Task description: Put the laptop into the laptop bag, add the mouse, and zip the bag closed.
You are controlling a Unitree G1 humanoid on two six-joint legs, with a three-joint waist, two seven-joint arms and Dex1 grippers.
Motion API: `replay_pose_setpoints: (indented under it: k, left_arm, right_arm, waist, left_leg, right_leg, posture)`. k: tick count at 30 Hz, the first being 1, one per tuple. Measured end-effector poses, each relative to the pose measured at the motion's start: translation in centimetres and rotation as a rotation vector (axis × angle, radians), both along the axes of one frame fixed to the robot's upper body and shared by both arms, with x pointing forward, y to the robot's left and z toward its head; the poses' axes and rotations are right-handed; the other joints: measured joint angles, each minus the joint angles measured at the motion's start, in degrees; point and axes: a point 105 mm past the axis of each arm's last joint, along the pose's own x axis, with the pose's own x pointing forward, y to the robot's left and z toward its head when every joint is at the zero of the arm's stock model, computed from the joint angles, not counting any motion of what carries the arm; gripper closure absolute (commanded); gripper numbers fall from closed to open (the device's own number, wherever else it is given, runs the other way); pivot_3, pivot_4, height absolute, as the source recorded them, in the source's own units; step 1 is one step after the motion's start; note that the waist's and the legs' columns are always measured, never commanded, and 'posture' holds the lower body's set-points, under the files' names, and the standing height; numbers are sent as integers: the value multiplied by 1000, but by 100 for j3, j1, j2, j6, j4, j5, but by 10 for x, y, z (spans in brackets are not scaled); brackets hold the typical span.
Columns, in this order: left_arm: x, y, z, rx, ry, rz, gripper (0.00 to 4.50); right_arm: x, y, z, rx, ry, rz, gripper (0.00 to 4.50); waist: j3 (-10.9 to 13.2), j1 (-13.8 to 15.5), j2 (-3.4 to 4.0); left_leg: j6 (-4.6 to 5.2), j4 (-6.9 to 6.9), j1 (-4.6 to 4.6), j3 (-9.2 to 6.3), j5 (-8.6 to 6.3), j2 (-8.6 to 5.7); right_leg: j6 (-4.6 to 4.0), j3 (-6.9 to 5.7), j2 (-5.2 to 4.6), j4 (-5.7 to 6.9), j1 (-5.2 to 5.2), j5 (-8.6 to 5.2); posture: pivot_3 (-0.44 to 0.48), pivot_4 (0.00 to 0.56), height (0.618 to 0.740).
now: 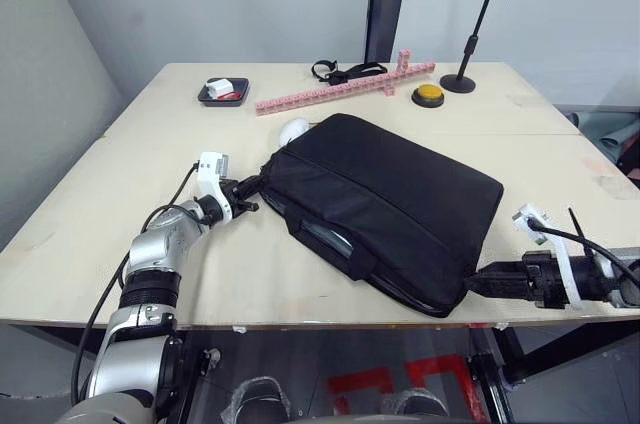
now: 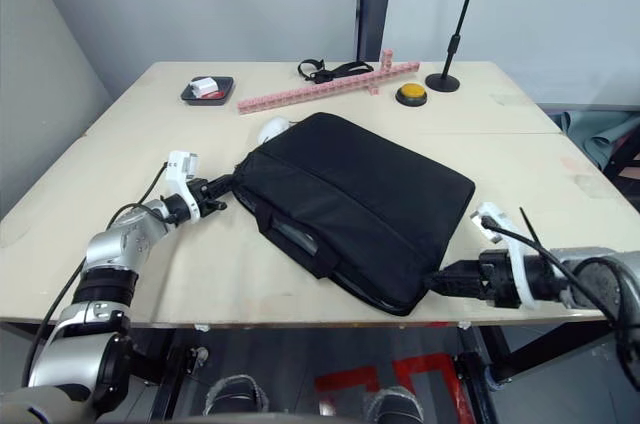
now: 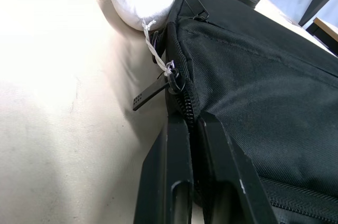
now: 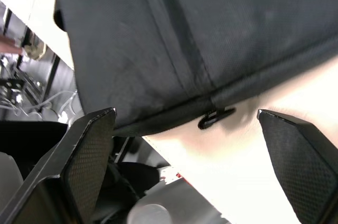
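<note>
Two grippers sit at opposite corners of the bag (image 1: 385, 209) lying flat on the bench (image 1: 180, 134).

Left gripper (image 3: 191, 123) has its fingers (image 3: 174, 166) clenched together on the bag's zippered edge at the corner nearest the white egg-shaped lump (image 1: 293, 130), just short of the zipper pull (image 3: 153, 91) with its white string. Right gripper (image 4: 185, 123) is at the bag's near right corner, by the bench edge, fingers (image 4: 92, 150) spread wide apart, grasping nothing, with a small zipper pull (image 4: 215, 118) between them. Beyond the bag lie a pink bar (image 1: 340, 87), a black tray (image 1: 222, 92), a yellow button (image 1: 429, 94) and a camera stand (image 1: 478, 29).
</note>
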Motion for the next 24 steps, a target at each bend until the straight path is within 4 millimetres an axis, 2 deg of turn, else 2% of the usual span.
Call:
replay_pose_setpoints:
  k: [4,7,16,18,24]
  left_arm:
    - [-1,0,0,-6,3,0,4428]
    - [-3,0,-1,-1,4,0,4500]
    - [-3,0,-1,3,4,-2,4500]
    - [-3,0,-1,4,4,-1,4500]
    - [-6,2,-2,11,1,2,4500]
  right_arm:
    - [1,3,-4,32,24,-59,0]
    - [1,3,-5,40,31,-90,854]
    - [-3,11,-5,106,67,-100,3943]
    - [-3,10,-5,108,67,-107,4466]
    - [-2,11,-4,115,61,-117,4466]
  waist:
    - [0,1,0]
    - [-1,0,1]
    - [-1,0,2]
    - [-1,-4,2]
    - [-2,-15,3]
  left_leg:
    - [-6,-1,2,1,-3,-1]
    - [-14,-2,4,1,-8,0]
    - [-17,-5,5,1,-9,-1]
    - [-17,-5,6,1,-9,-1]
    - [-19,-5,8,2,-9,0]
  right_leg:
    - [0,0,0,-1,2,0]
    - [1,1,-1,-1,2,0]
    - [5,1,-1,-3,2,0]
    - [6,1,-1,-2,3,1]
    - [11,1,-1,-2,3,2]
  posture:
    - [0,150,740]
    - [0,150,740]
    - [0,150,740]
    - [0,150,740]
    - [0,150,740]
